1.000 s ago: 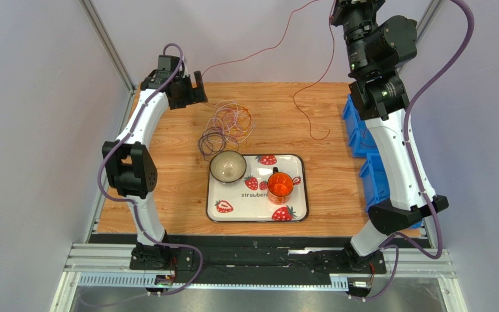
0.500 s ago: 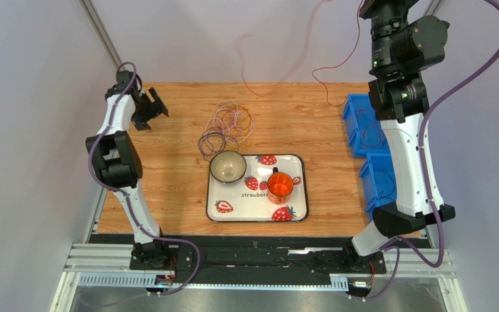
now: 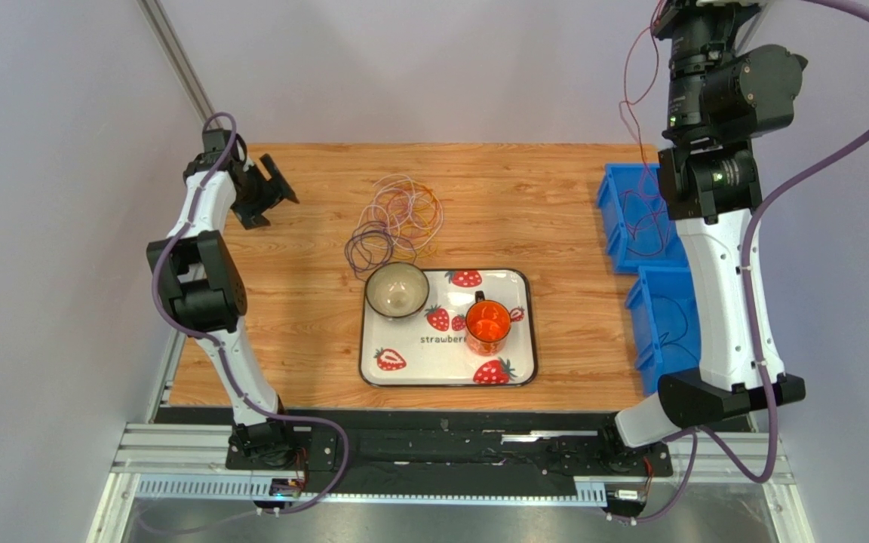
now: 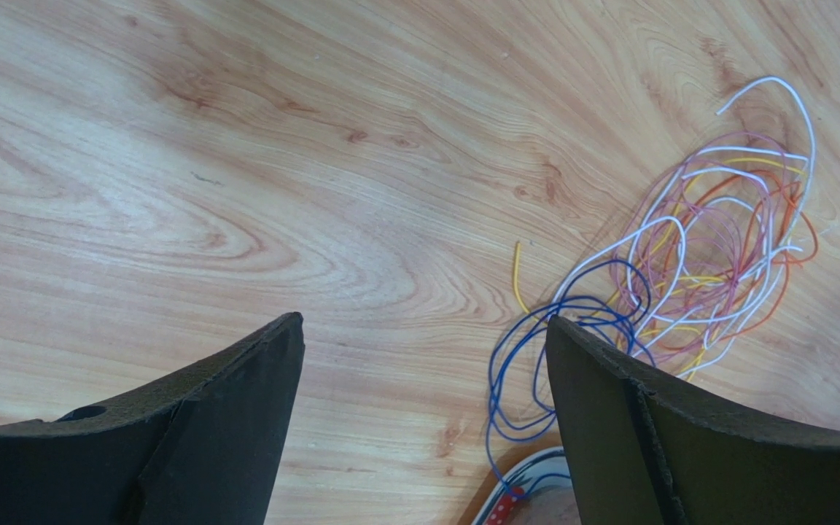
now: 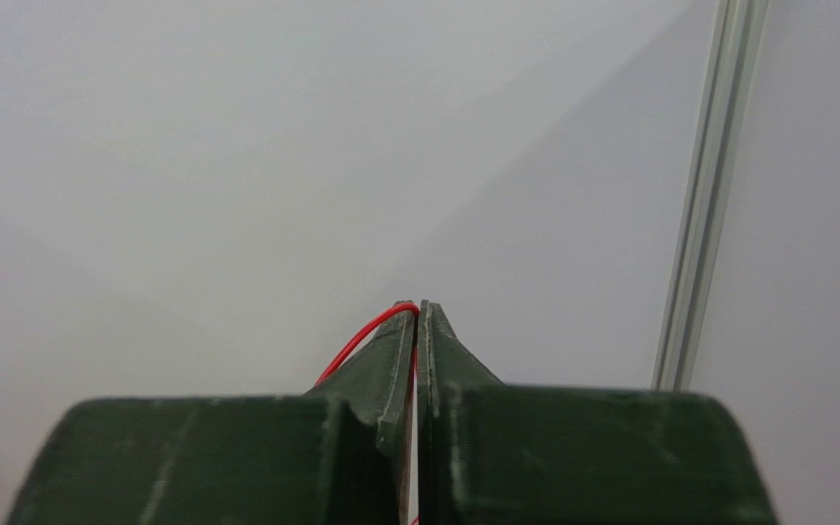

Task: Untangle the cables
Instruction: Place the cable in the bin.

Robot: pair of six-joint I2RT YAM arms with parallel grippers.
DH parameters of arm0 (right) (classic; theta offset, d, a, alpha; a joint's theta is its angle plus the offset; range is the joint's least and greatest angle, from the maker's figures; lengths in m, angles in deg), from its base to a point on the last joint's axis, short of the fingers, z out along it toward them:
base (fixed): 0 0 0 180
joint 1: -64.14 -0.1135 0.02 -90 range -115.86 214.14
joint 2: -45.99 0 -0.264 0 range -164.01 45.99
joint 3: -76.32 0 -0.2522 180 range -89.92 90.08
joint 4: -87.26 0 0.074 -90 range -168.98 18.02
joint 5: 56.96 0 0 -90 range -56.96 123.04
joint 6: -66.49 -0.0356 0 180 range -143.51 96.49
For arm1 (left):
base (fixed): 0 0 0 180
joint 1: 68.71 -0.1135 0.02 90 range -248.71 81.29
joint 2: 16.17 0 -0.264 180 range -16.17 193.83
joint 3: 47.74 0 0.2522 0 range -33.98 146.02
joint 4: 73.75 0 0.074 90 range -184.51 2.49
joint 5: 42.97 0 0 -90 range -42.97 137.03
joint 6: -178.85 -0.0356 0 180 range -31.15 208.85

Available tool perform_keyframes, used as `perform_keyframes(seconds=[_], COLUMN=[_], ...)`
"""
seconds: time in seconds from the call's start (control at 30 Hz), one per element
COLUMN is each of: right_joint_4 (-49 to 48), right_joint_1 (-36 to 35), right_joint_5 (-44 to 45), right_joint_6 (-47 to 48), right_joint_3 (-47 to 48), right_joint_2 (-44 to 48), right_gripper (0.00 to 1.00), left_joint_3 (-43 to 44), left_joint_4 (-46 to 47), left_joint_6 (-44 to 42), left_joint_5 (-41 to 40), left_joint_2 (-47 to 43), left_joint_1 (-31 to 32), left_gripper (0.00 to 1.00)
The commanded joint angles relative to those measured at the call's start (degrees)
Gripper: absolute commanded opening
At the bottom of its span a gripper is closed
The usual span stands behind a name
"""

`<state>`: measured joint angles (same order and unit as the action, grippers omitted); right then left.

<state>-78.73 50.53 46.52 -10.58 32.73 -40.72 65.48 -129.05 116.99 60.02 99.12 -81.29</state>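
Note:
The cables [image 3: 396, 221] lie in a loose tangle of purple, orange and yellow loops on the wooden table, just behind the bowl. In the left wrist view the cables [image 4: 709, 252] sit to the right, with blue loops [image 4: 545, 366] nearest my right-hand finger. My left gripper [image 3: 270, 196] hovers open at the table's far left; nothing is between its fingers [image 4: 424, 323]. My right gripper [image 5: 418, 312] is raised high at the far right, shut on a thin red cable [image 5: 364, 334]. That red cable [image 3: 629, 108] hangs down toward the blue bin.
A strawberry-print tray [image 3: 518, 368] holds a bowl [image 3: 396, 291] and an orange cup [image 3: 488, 322]. Two blue bins [image 3: 629, 221] stand along the right edge, under the right arm. A metal frame post [image 3: 184, 74] rises behind the left arm.
My right arm has moved a little to the right, still raised high, bringing the hanging red cable over the blue bin. My left arm moved left and lower, and is still moving.

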Motion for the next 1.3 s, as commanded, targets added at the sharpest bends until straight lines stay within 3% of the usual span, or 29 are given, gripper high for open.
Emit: perform_keyframes(seconds=[0.0,0.2,0.43,0.63,0.9,1.07,1.27], right_joint_4=[-8.3,-9.0,-8.6,-7.5,-6.3,-7.5,-9.8], right_joint_1=[2.8,7.6,10.5,12.6,16.9,20.2,27.0], right_joint_5=[0.0,-1.2,-2.1,-2.6,-4.1,-5.5,-9.3], right_joint_6=[2.7,-0.3,-0.4,-1.7,-6.6,-7.8,-15.4], right_joint_3=[-8.6,-13.0,-11.6,-5.1,6.4,8.2,-1.3], right_joint_2=[5.9,7.6,6.0,2.3,-3.9,-5.0,-4.1], right_gripper=[0.00,0.00,0.00,0.00,0.00,0.00,0.00], left_joint_3=[-1.0,-3.6,-16.8,-31.8,-42.5,-46.5,-46.5], left_joint_4=[4.2,6.4,7.1,5.6,1.1,0.7,-1.1], left_joint_6=[1.2,1.7,1.8,-3.7,-6.9,-7.9,-7.2], left_joint_5=[3.9,8.4,13.1,11.6,7.7,5.8,2.9], left_joint_2=[-5.0,-12.3,-26.8,-42.6,-60.2,-64.8,-65.8], left_joint_1=[0.0,2.3,4.0,7.7,9.9,11.4,16.4], left_gripper=[0.89,0.91,0.93,0.93,0.93,0.93,0.93])
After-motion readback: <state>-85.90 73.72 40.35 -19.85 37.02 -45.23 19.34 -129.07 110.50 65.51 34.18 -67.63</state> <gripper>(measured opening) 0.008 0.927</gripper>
